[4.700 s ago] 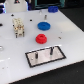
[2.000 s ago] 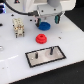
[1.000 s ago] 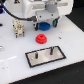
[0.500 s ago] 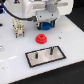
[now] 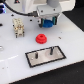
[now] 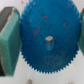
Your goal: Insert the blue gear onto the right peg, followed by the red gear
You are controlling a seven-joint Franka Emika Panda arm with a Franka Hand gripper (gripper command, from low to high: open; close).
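Observation:
The blue gear (image 5: pixel 47 23) is held just above the back of the white table, between the fingers of my gripper (image 5: pixel 48 21). In the wrist view the blue gear (image 6: pixel 47 42) fills the frame, its hub in the middle. The teal finger pads (image 6: pixel 9 42) press on its toothed rim from both sides. The red gear (image 5: pixel 41 38) rests on the table in front of the gripper. Closer still lies the black-framed grey plate (image 5: pixel 58 54) with the right peg (image 5: pixel 50 50) standing upright.
The plate's other pin (image 5: pixel 37 56) stands toward the exterior view's left. A beige block-like object (image 5: pixel 18 27) stands at the exterior view's left, and a red item (image 5: pixel 2 8) shows in the far left corner.
The arm came in from behind and lowered over the blue gear. Over the last second the gripper has lifted the gear up off the table.

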